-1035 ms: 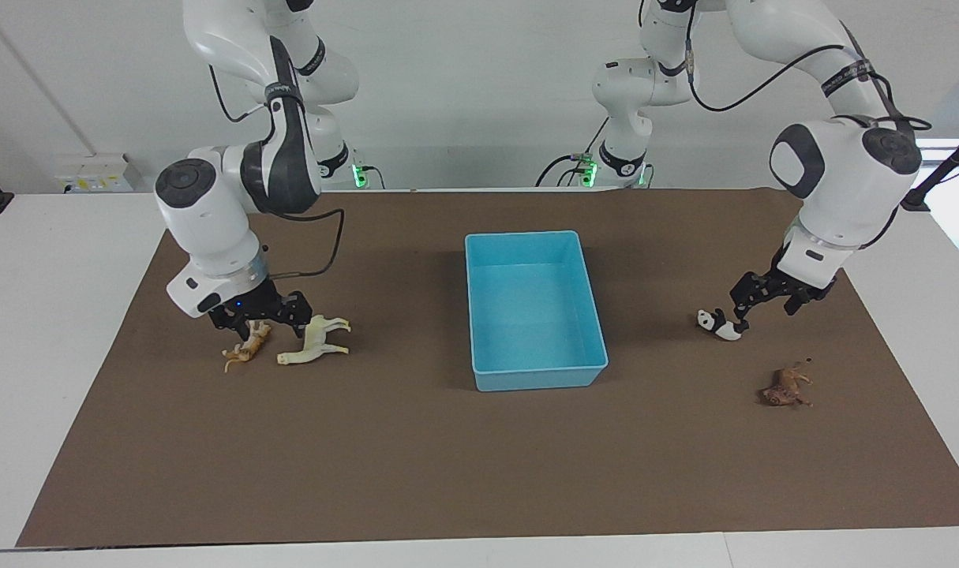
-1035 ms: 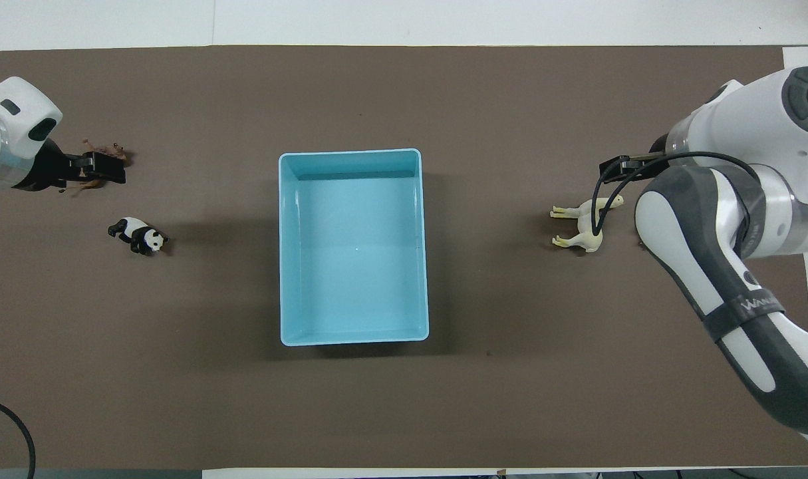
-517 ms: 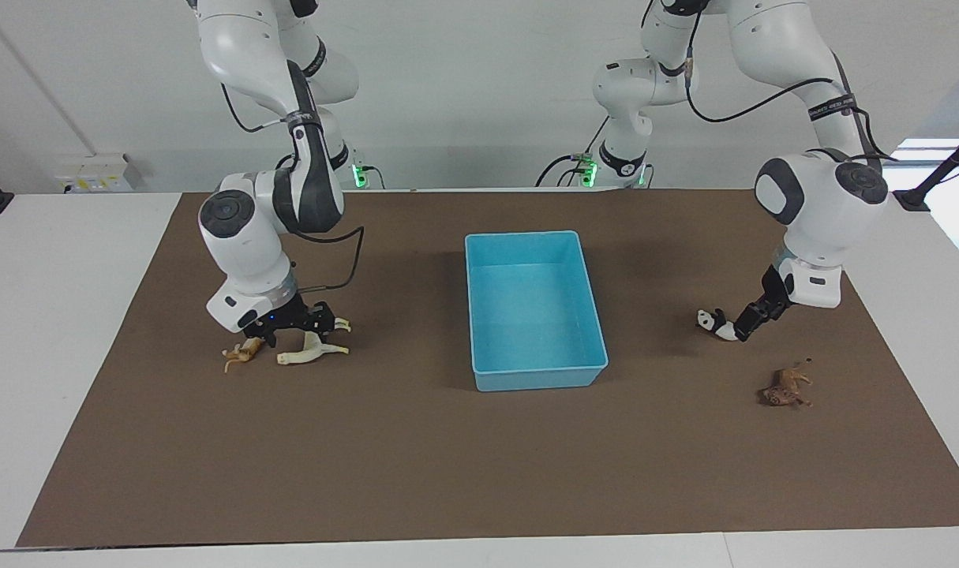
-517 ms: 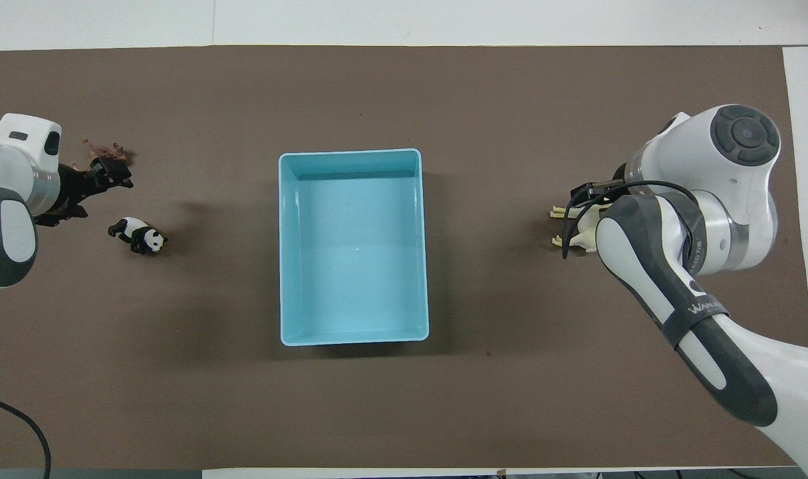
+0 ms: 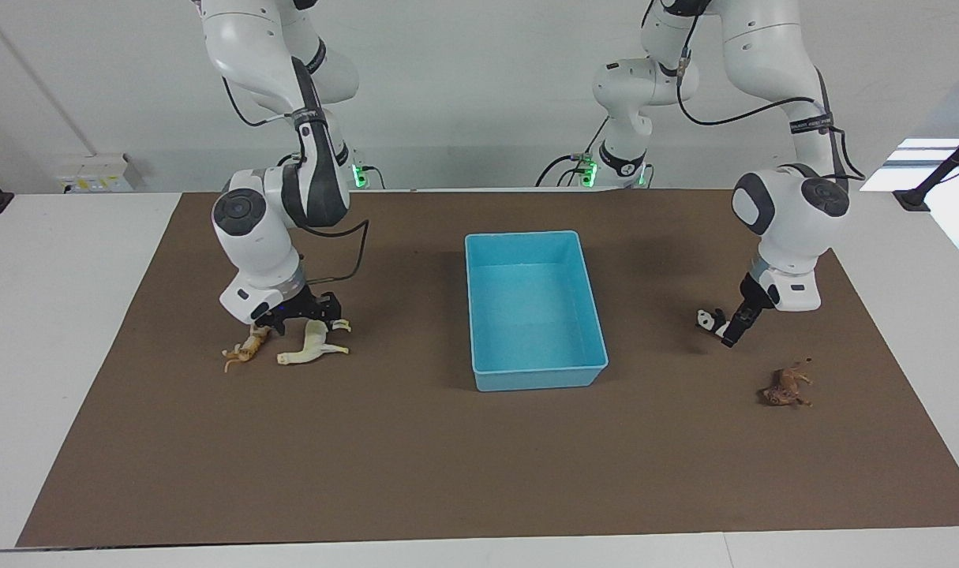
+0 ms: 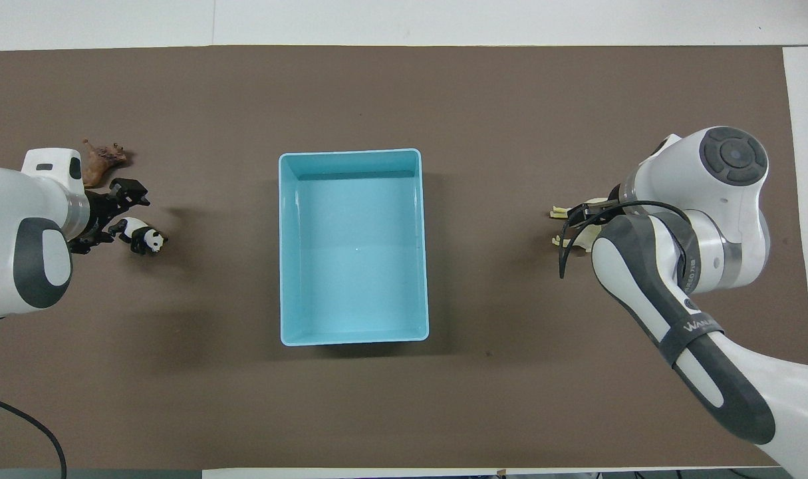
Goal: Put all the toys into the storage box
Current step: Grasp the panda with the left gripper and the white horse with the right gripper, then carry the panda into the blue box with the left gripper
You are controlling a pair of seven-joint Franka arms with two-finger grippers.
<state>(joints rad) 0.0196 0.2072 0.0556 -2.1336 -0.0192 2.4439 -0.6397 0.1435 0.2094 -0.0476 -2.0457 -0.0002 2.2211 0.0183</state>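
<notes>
The light blue storage box (image 5: 539, 378) (image 6: 354, 266) stands empty mid-table. The cream-white horse (image 5: 312, 347) lies on its side toward the right arm's end. My right gripper (image 5: 305, 311) (image 6: 586, 213) hangs open, low over the horse's body. The orange-tan striped toy (image 5: 242, 352) lies beside the horse; the right arm hides it in the overhead view. The panda (image 5: 709, 319) (image 6: 144, 237) lies on its side toward the left arm's end. My left gripper (image 5: 733, 331) (image 6: 111, 217) is open and down at the panda's rear. The dark brown lion (image 5: 784, 386) (image 6: 102, 159) lies farther from the robots.
A brown mat (image 5: 416, 457) covers the table, with white table surface (image 5: 61, 260) around it. A black cable (image 6: 18, 419) lies at the mat's corner near the left arm. Bare mat lies between the box and each pair of toys.
My right gripper moved from over the striped toy to over the horse and sank. My left gripper came in from the lion's side and down to the panda's rear. No toy moved.
</notes>
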